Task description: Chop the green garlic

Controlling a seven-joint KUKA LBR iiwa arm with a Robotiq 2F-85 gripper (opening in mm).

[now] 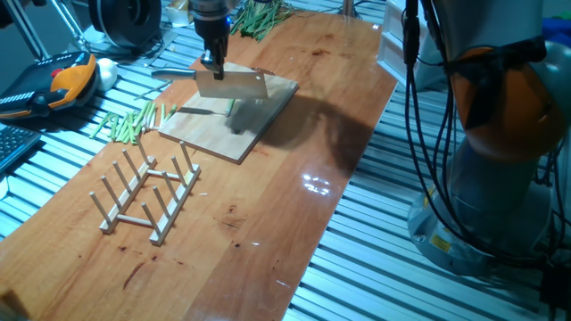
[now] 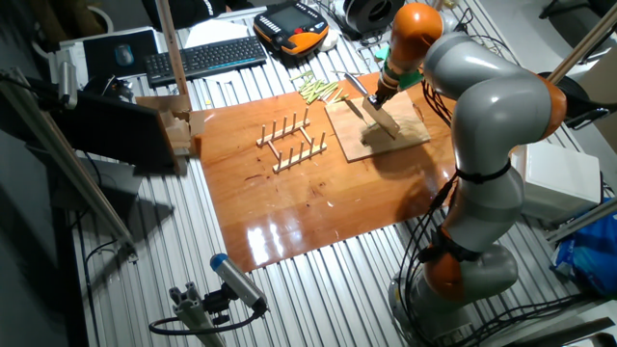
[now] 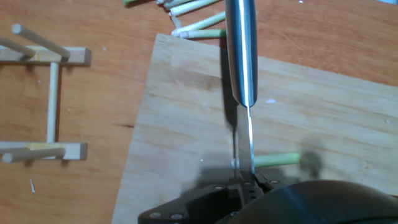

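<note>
Gripper: the gripper hangs over the board, its jaws closed tight on the top of a cleaver's blade.
Cleaver: in the hand view the knife runs straight out from the jaws, seen edge-on, its blade a thin bright line below the rounded steel handle; from the fixed view the broad blade sits level just above the board.
Garlic: the garlic, one short pale-green stalk, lies flat on the board directly under the blade, close in front of the jaws; it crosses the blade line, with most of its length sticking out to the right in the hand view. Whether the edge touches it cannot be told.
Board: the board, pale wood, spreads beneath and ahead of the jaws on the table.
Sticks: a heap of green sticks lies off the board, beside the knife's handle in the hand view.
Rack: a wooden peg rack stands on the table, well apart from the jaws, to the left in the hand view.
Stalks: long dark-green stalks lie at the table's far end, behind the gripper in one fixed view.
</note>
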